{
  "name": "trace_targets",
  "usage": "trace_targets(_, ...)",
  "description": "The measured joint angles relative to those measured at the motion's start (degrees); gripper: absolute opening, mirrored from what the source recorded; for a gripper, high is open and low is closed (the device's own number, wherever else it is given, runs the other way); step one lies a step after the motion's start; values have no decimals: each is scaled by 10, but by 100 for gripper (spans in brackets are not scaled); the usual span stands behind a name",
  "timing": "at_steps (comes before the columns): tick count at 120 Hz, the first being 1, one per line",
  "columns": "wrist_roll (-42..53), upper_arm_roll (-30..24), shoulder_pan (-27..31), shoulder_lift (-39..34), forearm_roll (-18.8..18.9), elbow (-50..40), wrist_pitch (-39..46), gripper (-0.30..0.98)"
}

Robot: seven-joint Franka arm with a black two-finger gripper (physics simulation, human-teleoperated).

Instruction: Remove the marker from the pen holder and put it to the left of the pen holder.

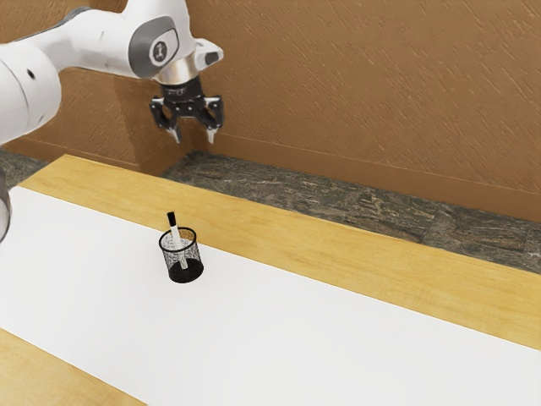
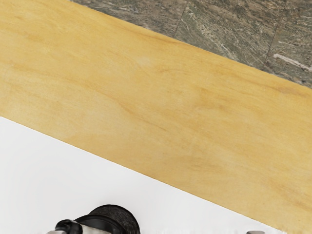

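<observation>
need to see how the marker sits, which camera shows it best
The exterior view: it shows the marker leaning in the pen holder, black end up, white body seen through the mesh. The wrist view has its black end and some white, cut off at the lower edge.

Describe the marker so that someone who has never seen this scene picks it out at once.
Find the wooden table with the broad white strip along it. On that strip stands a round, black mesh pen holder. The marker leans inside, set apart from the dark mesh by its slim white body, its black end sticking up above the rim.
</observation>
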Motion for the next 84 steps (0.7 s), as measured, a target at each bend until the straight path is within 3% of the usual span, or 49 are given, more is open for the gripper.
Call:
trace_targets(21, 48, -7, 2, -6, 2, 8, -55, 60)
trace_targets(41, 4, 9, 0, -16, 11, -15, -82, 65)
trace_targets(58, -51, 32, 1, -5, -13, -83, -69, 67)
trace_targets(84, -114, 59, 1, 42, -56, -116, -16, 68)
